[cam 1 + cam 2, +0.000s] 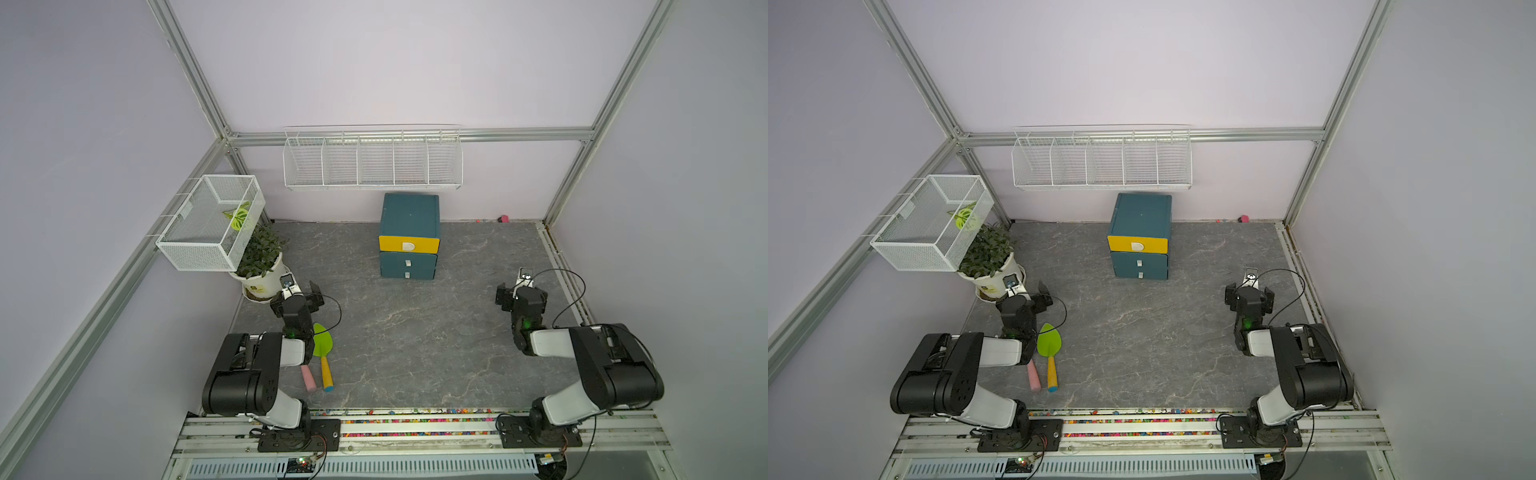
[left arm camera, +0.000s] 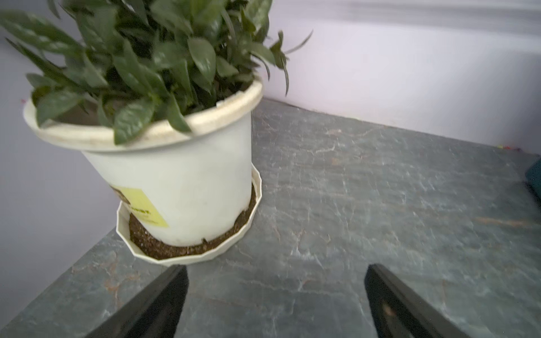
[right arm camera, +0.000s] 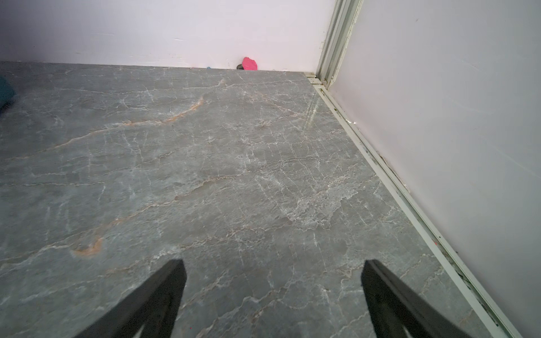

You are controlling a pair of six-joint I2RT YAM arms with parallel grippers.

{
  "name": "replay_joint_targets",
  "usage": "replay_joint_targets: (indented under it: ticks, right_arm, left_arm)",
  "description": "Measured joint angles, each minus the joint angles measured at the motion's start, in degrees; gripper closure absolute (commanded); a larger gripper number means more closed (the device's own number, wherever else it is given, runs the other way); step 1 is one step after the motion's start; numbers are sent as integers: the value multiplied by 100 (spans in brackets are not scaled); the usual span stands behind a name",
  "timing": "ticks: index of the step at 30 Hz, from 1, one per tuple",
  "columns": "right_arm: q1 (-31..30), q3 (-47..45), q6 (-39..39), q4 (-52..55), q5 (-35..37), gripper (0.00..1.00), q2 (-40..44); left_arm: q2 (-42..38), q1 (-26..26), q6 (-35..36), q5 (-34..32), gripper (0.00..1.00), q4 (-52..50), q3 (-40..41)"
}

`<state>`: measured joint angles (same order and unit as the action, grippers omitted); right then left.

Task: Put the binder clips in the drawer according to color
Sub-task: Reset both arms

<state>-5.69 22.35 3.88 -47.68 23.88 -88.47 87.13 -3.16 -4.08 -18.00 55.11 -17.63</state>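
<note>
My left gripper [image 2: 276, 267] and right gripper [image 3: 272, 262] stand spread, empty. The drawer [image 1: 409, 245] sits far centre, shut; binder clips unseen, perhaps that pink scrap [image 3: 249, 63] far right. Likely light, stiff, slick: pinch the body

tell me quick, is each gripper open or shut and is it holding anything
left gripper: open, holding nothing
right gripper: open, holding nothing

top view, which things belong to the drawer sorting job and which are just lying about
Job: drawer cabinet, drawers look shut; small pink thing by the back wall, maybe a clip, too small to tell.
Lying about: potted plant; green trowel; pink handle; wall wire rack; mesh basket.
</note>
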Motion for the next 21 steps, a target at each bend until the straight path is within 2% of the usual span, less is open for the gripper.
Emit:
replay_joint_targets:
  ticks: [21]
  right_arm:
    - [0,0,0,4,-2,1,2]
  left_arm:
    - [4,155,-122,291,0,-118,-168]
